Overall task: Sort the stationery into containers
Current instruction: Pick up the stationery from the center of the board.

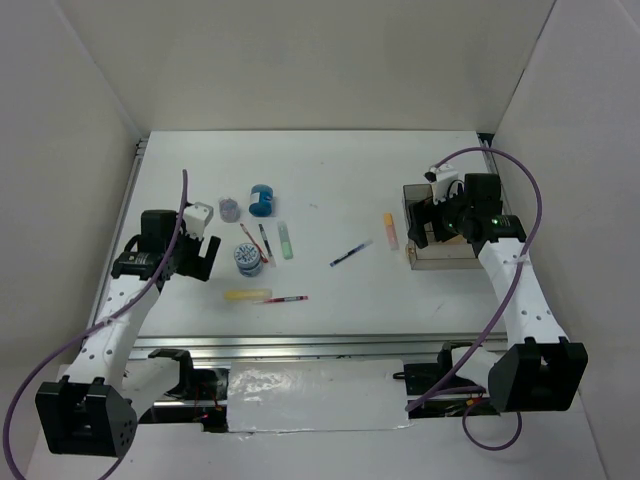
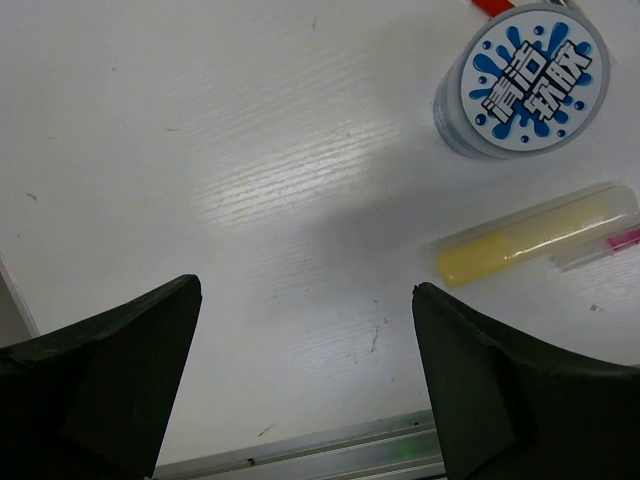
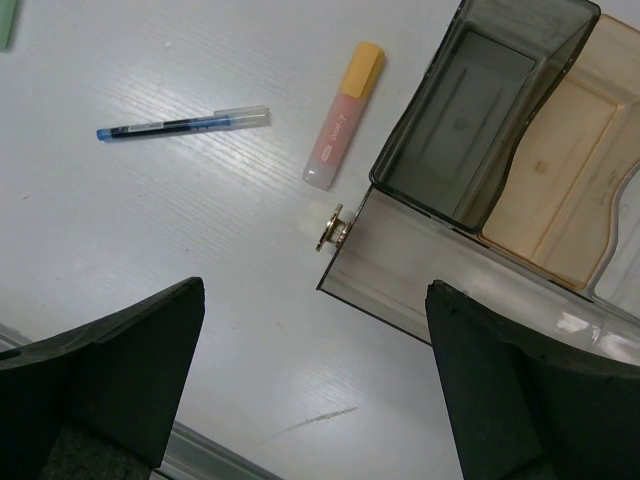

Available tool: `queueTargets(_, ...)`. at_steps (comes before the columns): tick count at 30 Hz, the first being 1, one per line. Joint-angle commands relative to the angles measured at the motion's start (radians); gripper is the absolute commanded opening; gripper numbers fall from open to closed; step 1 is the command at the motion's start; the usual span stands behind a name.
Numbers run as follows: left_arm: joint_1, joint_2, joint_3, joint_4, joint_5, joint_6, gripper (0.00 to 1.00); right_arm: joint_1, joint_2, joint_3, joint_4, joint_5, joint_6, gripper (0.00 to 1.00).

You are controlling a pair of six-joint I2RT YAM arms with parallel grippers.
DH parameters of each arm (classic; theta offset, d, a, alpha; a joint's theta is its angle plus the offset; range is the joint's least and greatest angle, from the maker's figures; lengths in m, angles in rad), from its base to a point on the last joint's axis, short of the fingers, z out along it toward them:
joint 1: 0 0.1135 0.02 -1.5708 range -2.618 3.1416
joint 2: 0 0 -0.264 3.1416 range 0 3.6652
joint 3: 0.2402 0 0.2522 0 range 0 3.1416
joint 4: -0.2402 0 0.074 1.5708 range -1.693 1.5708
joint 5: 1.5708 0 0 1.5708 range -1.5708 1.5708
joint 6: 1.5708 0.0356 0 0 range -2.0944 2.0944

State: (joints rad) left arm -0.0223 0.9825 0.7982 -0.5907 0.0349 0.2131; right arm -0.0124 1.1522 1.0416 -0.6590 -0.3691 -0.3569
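left claw (image 2: 305,292): jaws spread wide, gripping nothing; only bare table (image 2: 250,150) shows under the gap.
left arm pose: reaches forward from its base at the near left corner, wrist bent so the claw tips down over the left part of the table.
beside the left claw: a yellow highlighter (image 2: 535,235) lies flat just past the right finger, apart from it; a red pen (image 1: 285,299) lies by its far end.
a little further out: a patterned tub of cleaning gel sits flat, its blue-splashed face up.
further out still: a green highlighter (image 1: 286,240), a blue tub on its side and a small greyish tub (image 1: 229,209), all loose on the table.
right claw (image 3: 315,292): jaws just as wide, holding nothing, hanging above the near left corner of the box (image 3: 400,280).
right arm pose: stretched forward from the near right corner, elbow out, wrist angled down.
box: clear and brownish, on the right of the table, with a smoky compartment next to an amber one.
left of the box: an orange highlighter (image 3: 345,115) lies close by without touching it; a blue pen (image 3: 185,124) lies beyond, towards the middle.
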Motion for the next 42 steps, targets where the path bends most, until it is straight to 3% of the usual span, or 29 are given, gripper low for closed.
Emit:
queueTargets(1,-0.002,0.002,0.03,0.006,0.043,0.057,0.99,0.006,0.001,0.014,0.021,0.012,0.002,0.97)
queueTargets(5,-0.008,-0.03,0.036,-0.038,0.242,0.178,0.99,0.006,0.012,0.006,0.022,0.01,0.018,0.97)
queueTargets(11,-0.07,0.016,0.021,-0.02,0.298,0.242,0.99,0.006,0.026,0.011,0.016,0.018,0.021,0.97)
queueTargets(18,-0.145,0.126,-0.002,0.1,0.272,0.275,0.99,0.006,0.038,0.02,-0.004,0.027,0.018,0.97)
queueTargets(42,-0.189,0.383,0.052,0.293,0.33,0.227,0.92,0.006,0.087,0.063,-0.024,0.019,0.032,0.96)
